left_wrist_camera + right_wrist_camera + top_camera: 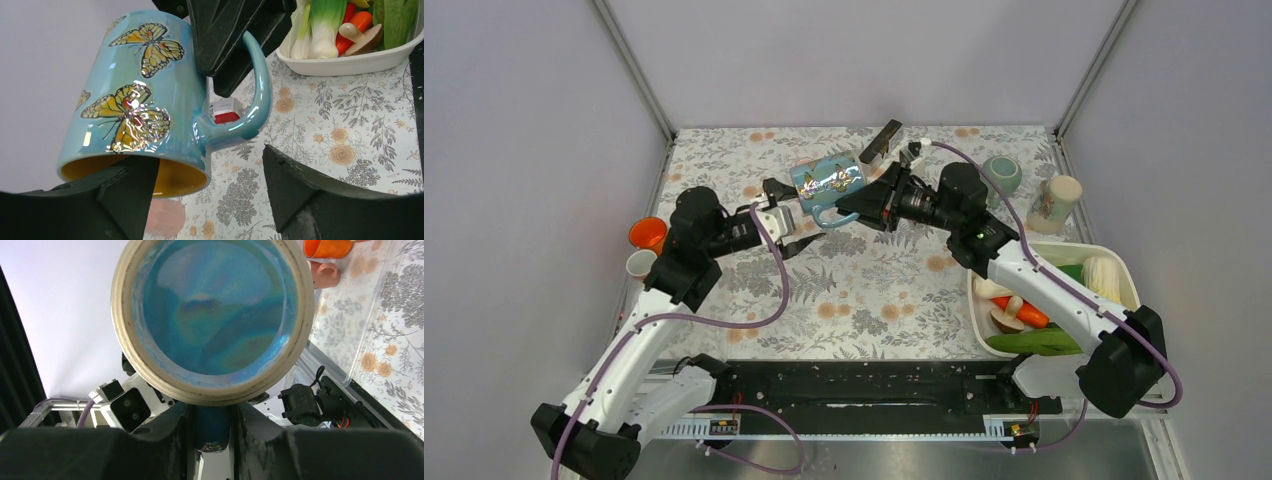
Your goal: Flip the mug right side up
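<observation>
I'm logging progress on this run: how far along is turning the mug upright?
Done: the mug is off the table, held on its side in the air. In hand: the right gripper is clamped on the handle, and the left gripper stands open at the mouth end, one finger by the rim. Left: tip the mug mouth-up and set it down on the table.

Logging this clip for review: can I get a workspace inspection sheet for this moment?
Surface: floral cloth covering the table.
Job's things: butterfly mug in the air, lying sideways.
Clutter: orange cup, pale cup, teal cup, floral cup, vegetable tray, black block.
Grippers: right gripper shut on its handle; left gripper open at its rim.
Cables: purple cables along both arms.
Surroundings: grey walls.
</observation>
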You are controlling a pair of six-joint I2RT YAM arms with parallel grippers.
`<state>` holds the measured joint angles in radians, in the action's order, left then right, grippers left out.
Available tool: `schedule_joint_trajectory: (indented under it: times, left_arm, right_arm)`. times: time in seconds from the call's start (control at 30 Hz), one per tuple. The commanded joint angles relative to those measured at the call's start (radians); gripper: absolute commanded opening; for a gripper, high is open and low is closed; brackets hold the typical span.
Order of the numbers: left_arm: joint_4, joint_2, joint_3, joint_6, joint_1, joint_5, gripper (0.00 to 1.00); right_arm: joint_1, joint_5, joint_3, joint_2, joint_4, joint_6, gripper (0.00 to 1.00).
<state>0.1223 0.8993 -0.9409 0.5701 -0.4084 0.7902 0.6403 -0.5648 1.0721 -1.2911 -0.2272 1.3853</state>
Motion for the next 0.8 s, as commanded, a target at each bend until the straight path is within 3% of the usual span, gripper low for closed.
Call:
schedule_joint_trajectory:
  times: [0.0,0.13,0.33,0.5,0.53,0.6,0.67,0.7,0.77]
  left_arm:
    - [-0.091,0.005,0.007,-0.018,-0.010,0.027,0.74]
    - [-0.099,0.005,0.038,0.018,-0.012,0.013,0.54]
    - [-0.118,-0.012,0.060,0.001,-0.012,-0.008,0.00]
    - [-0.118,-0.022,0.059,-0.115,-0.012,-0.117,0.00]
    - [-0.118,-0.021,0.061,-0.147,-0.012,-0.149,0.00]
    - [-0.094,-0.018,0.070,-0.189,-0.012,-0.221,0.00]
    - [-0.039,-0.010,0.073,-0.218,-0.012,-0.280,0.00]
    - [-0.006,-0.003,0.071,-0.235,-0.012,-0.309,0.00]
    - [0.067,0.009,0.065,-0.256,-0.011,-0.390,0.00]
  right_arm:
    - [0.033,0.028,0.018,0.054,-0.241,0.053,0.00]
    - [0.052,0.034,0.012,0.037,-0.295,0.087,0.00]
    - [0.071,0.043,-0.001,-0.003,-0.347,0.116,0.00]
    - [0.069,0.063,-0.044,-0.054,-0.373,0.125,0.00]
    - [0.069,0.068,-0.054,-0.072,-0.373,0.121,0.10]
    - [0.068,0.068,-0.067,-0.111,-0.371,0.104,0.44]
    - [0.068,0.066,-0.076,-0.154,-0.349,0.081,0.72]
    - [0.068,0.074,-0.085,-0.173,-0.349,0.077,0.81]
    - [0.068,0.077,-0.113,-0.225,-0.373,0.089,0.91]
